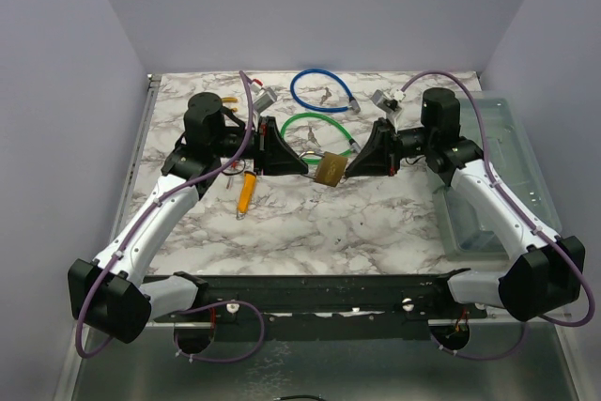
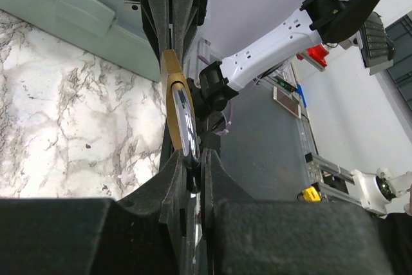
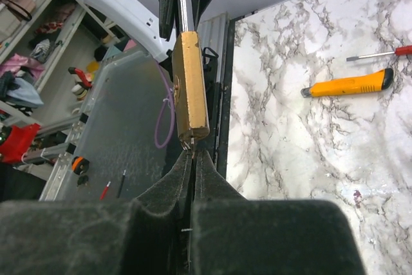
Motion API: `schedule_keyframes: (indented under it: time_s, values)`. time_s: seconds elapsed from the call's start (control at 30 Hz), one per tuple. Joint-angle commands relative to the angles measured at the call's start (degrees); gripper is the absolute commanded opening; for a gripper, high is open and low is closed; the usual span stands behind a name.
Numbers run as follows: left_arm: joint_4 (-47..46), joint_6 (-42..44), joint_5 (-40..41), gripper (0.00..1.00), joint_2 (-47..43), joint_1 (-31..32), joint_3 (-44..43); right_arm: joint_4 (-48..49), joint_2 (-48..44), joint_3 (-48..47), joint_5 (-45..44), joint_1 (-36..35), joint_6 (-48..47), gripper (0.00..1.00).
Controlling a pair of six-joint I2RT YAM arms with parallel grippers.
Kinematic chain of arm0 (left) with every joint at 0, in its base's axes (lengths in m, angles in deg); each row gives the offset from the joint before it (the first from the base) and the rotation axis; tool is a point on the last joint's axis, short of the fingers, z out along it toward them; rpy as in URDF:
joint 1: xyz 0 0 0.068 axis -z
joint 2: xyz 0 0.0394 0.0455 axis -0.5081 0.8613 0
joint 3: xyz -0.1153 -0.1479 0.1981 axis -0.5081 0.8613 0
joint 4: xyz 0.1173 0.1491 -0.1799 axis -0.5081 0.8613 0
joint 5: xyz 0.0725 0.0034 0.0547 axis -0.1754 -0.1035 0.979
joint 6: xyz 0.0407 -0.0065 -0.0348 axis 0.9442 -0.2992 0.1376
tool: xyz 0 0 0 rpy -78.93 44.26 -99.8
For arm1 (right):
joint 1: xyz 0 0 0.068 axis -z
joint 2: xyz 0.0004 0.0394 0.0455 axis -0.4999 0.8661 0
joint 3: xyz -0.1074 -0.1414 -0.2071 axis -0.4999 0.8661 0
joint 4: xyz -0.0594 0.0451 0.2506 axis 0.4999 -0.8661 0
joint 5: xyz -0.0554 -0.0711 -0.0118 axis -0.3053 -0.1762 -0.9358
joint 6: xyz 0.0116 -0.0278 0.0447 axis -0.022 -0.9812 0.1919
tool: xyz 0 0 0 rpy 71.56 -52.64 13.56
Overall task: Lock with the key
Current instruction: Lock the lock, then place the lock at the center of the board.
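One padlock [image 1: 328,170]: shackle [image 2: 182,120] clear left-wrist; key [image 3: 187,143] perhaps right-wrist.

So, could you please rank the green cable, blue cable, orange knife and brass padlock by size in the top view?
1. green cable
2. blue cable, slightly smaller
3. orange knife and brass padlock: similar, padlock raised nearer camera, so unranked

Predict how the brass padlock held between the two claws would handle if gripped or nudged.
The padlock looks like solid brass, so it is probably heavy for its size and rigid. Its shiny metal shackle may slip in the left claw. Its flat, narrow body would likely tip over rather than roll.
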Motion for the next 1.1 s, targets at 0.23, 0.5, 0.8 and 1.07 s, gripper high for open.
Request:
schedule_keyframes:
  time_s: [0.23, 0.5, 0.8, 1.07]
  values:
    - [-4.88, 0.45, -1.39, 0.0, -0.74, -2.59, -4.49, -5.85, -2.23, 1.59, -1.43, 0.23, -1.81, 0.0]
    - [-4.75, -0.56, -2.68, 0.0, -1.26, -5.58, -4.68, -18.05, -3.07, 0.16, -0.59, 5.9, -9.36, 0.0]
    - [12.74, 11.37, -1.16, 0.0, 4.55, -8.64, -9.68, -16.8, -3.11, 0.94, -1.47, 6.91, -8.3, 0.0]
    - [20.73, 17.08, 2.03, 0.0, 12.35, -8.33, -12.89, -14.84, -5.87, 1.57, -3.87, 6.96, -8.33, 0.0]
